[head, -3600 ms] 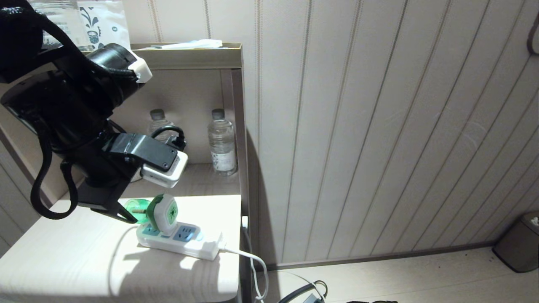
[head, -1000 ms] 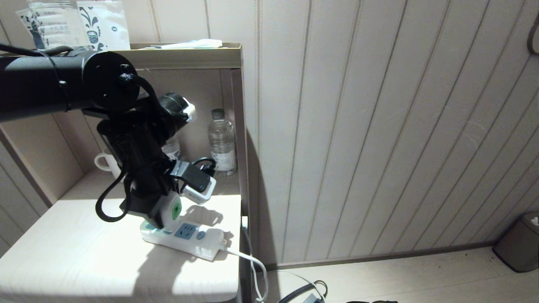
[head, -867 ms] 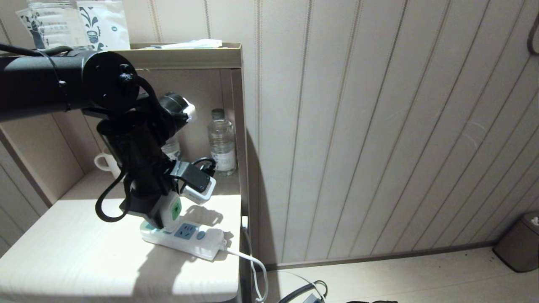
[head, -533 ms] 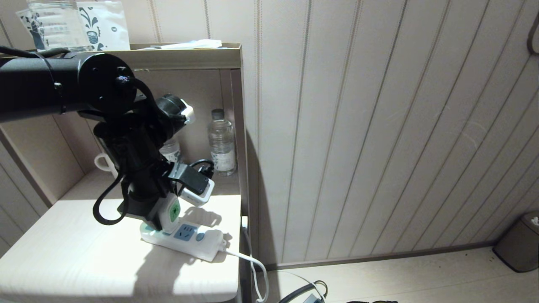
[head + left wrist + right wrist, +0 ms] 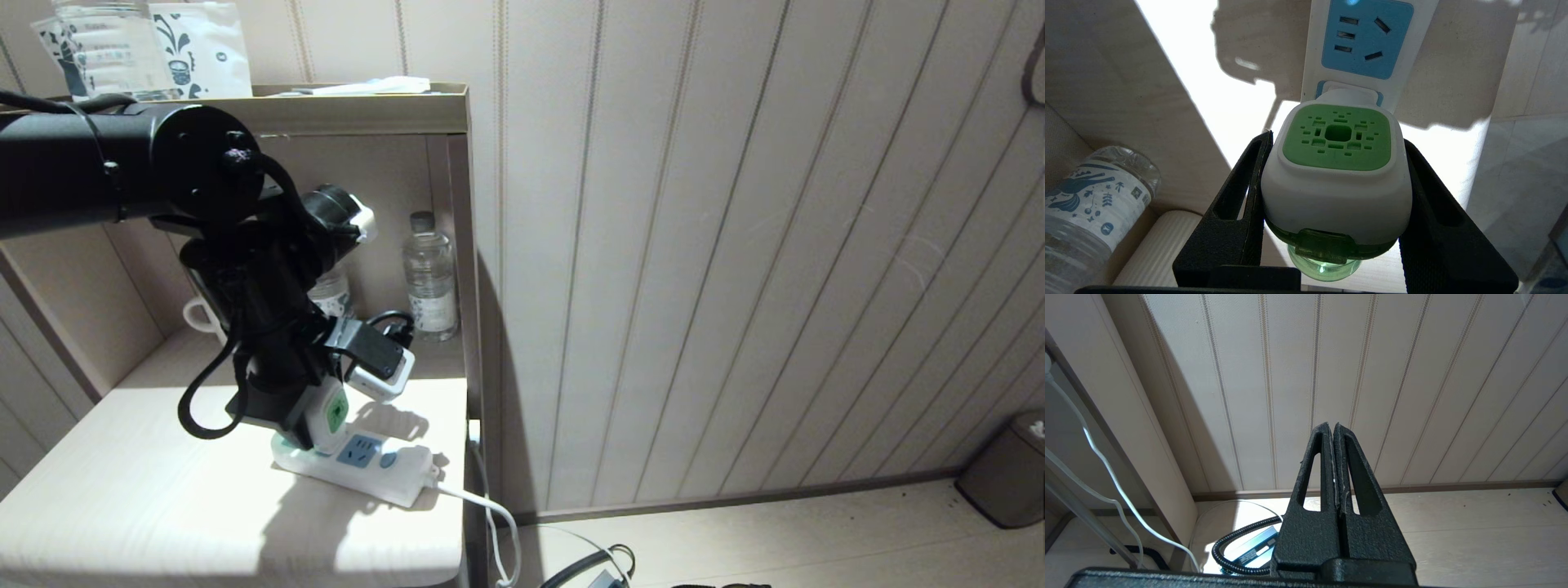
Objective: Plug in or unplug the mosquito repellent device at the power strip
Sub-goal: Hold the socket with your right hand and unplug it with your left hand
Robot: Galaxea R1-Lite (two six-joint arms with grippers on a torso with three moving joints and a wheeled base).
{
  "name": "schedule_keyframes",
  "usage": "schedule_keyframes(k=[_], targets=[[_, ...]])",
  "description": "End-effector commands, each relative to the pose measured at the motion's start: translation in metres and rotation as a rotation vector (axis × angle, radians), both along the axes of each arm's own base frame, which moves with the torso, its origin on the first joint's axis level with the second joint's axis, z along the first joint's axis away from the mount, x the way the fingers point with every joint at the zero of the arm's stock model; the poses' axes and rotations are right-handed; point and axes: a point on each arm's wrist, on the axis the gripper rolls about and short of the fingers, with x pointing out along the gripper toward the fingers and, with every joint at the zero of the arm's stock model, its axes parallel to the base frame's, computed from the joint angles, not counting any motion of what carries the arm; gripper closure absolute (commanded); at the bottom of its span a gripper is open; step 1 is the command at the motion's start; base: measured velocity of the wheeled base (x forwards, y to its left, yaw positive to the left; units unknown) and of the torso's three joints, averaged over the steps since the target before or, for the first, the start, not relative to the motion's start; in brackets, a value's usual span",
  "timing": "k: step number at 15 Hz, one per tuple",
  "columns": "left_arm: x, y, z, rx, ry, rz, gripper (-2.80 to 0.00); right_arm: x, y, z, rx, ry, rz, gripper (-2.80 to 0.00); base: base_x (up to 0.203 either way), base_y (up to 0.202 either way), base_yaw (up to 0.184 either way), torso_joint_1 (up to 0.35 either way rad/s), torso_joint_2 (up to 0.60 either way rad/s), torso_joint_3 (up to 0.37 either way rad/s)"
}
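Observation:
The mosquito repellent device, a white head with a green vented face over a translucent green bottle, is held by its two sides between the black fingers of my left gripper. Its plug end sits on a socket of the white power strip, beside a free blue socket. In the head view my left gripper stands over the left end of the power strip with the device in it. My right gripper is shut on nothing, pointing at the wall, out of the head view.
The strip lies on a pale cabinet top near its right edge, and its white cable drops to the floor. A water bottle and a white mug stand in the niche behind. A shelf overhangs above.
Since 3.6 s ago my left arm has come down and shut on the device, which was tilted and now stands straighter. Over the last second the gripper and device drifted slightly left and down.

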Motion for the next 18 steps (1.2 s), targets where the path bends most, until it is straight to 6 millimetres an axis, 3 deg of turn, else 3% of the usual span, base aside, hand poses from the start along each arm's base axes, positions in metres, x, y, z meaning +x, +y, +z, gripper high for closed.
schedule_keyframes(k=[1, 5, 8, 10, 12, 14, 16, 18], targets=[[-0.001, 0.001, -0.003, 0.012, 0.020, -0.004, 0.00, 0.000, 0.000, 0.000, -0.001, -0.002, -0.002, 0.00, 0.000, 0.000, 0.000, 0.000, 0.00, 0.000], [0.001, 0.000, -0.002, 0.007, 0.011, -0.006, 0.00, -0.002, 0.000, 0.003, -0.001, 0.027, 0.001, 0.00, 0.000, 0.000, 0.000, 0.000, 0.00, 0.000], [0.001, 0.000, -0.001, 0.002, -0.001, -0.007, 0.00, -0.010, 0.001, 0.053, 0.000, 0.047, 0.030, 0.00, 0.000, 0.000, 0.000, 0.000, 0.00, 0.000], [0.001, 0.000, -0.001, 0.000, -0.006, -0.007, 0.00, 0.004, 0.001, 0.096, 0.004, 0.096, 0.069, 0.00, 0.000, 0.000, 0.000, 0.000, 0.00, 0.000], [0.002, -0.001, -0.002, -0.004, -0.008, -0.009, 0.00, 0.037, 0.003, 0.134, -0.002, 0.151, 0.122, 0.00, 0.000, 0.000, 0.000, 0.000, 0.00, 0.000], [0.003, -0.003, -0.004, -0.007, -0.007, -0.012, 0.00, 0.086, 0.008, 0.157, -0.030, 0.220, 0.205, 0.00, 0.000, 0.000, 0.000, 0.000, 0.00, 0.000], [0.004, -0.008, -0.004, -0.013, -0.019, -0.027, 0.00, 0.142, 0.029, 0.164, -0.057, 0.309, 0.334, 0.00, 0.000, 0.000, 0.000, 0.000, 0.00, 0.000], [0.008, -0.012, -0.008, -0.021, -0.037, -0.030, 0.00, 0.191, 0.068, 0.157, -0.095, 0.384, 0.444, 0.00, 0.000, 0.000, 0.000, 0.000, 0.00, 0.000]])
